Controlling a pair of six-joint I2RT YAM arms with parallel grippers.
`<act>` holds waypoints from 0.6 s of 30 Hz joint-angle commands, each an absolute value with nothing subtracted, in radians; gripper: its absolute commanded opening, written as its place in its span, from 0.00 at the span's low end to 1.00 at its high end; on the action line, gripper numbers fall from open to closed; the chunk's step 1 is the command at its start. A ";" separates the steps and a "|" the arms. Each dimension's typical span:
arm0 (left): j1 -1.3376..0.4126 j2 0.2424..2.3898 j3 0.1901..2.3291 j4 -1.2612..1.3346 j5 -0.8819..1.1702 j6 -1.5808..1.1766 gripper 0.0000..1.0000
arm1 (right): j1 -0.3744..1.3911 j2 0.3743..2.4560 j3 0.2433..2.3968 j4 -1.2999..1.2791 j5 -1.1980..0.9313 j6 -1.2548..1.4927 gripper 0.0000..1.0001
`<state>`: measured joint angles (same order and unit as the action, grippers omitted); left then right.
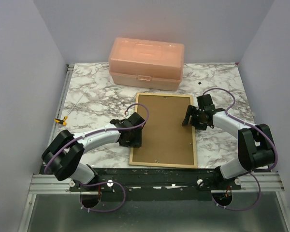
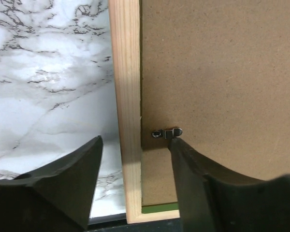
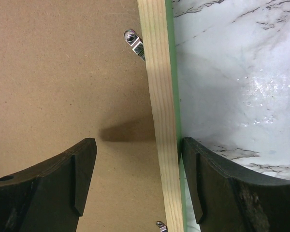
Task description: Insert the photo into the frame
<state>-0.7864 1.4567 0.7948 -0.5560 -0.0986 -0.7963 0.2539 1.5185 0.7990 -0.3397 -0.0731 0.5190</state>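
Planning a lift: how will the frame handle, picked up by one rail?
The frame probably stays stiff: wooden rails. Thin, so likely light; it may slide on the glossy table. Its backing board might shift unless the clips hold.

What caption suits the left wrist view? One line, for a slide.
Left gripper, jaws open, straddles the edge of the frame, one fingertip at the metal clip on the backing board.

No text, label, brand mark, number or sign can be read on any surface in the three views.
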 commanded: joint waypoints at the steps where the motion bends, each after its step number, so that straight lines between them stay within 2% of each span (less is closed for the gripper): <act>1: -0.776 1.481 0.814 -0.517 -0.188 -0.790 0.64 | 0.258 1.549 0.761 -0.336 -0.156 0.520 0.77; 4: -0.775 1.482 0.822 -0.513 -0.190 -0.780 0.62 | 0.259 1.552 0.758 -0.334 -0.159 0.518 0.77; 9: -0.772 1.489 0.828 -0.504 -0.204 -0.779 0.48 | 0.259 1.557 0.753 -0.331 -0.164 0.514 0.77; 11: -0.768 1.485 0.829 -0.494 -0.203 -0.778 0.49 | 0.258 1.557 0.749 -0.330 -0.166 0.513 0.77; 18: -0.739 1.463 0.816 -0.443 -0.152 -0.769 0.60 | 0.259 1.560 0.746 -0.327 -0.173 0.508 0.77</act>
